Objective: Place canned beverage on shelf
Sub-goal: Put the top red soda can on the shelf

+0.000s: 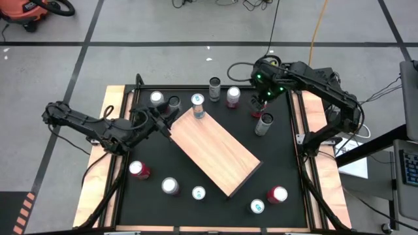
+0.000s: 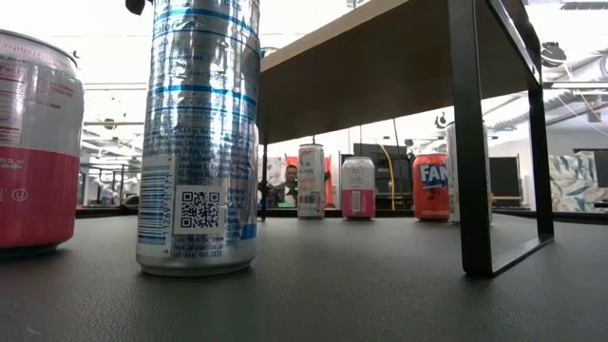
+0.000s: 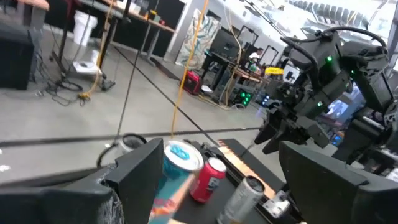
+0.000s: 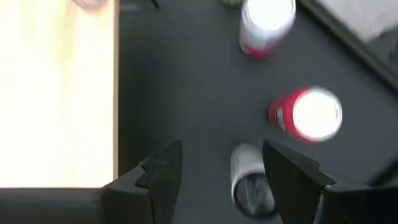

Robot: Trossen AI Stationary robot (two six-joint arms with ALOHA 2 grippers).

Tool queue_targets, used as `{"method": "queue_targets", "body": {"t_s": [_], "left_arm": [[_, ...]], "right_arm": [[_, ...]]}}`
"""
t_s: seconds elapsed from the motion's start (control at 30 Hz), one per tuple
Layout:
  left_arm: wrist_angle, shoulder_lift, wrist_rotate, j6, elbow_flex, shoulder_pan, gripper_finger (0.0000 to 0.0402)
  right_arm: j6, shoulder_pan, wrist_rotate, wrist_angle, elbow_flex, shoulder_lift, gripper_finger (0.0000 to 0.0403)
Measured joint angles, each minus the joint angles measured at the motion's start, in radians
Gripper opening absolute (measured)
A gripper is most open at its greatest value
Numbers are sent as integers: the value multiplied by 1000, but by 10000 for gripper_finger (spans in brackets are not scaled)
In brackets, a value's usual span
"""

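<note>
One blue-topped can (image 1: 198, 104) stands on the shelf (image 1: 215, 151) corner, and I see my left end effector (image 1: 164, 123) just beside it, fingers wide, holding nothing. My right end effector (image 1: 266, 98) hovers, fingers parted, over a silver can (image 4: 250, 180) on the desk (image 1: 282, 156).
</note>
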Motion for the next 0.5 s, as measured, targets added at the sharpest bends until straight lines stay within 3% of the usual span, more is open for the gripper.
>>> {"method": "queue_targets", "body": {"t_s": [0.17,0.5], "left_arm": [[-24,0,1,-60,0,-28,318],[-41,0,1,-60,0,-56,318]], "right_arm": [[69,2,1,-33,0,2,199],[-79,-13,79,-50,-12,7,222]]}}
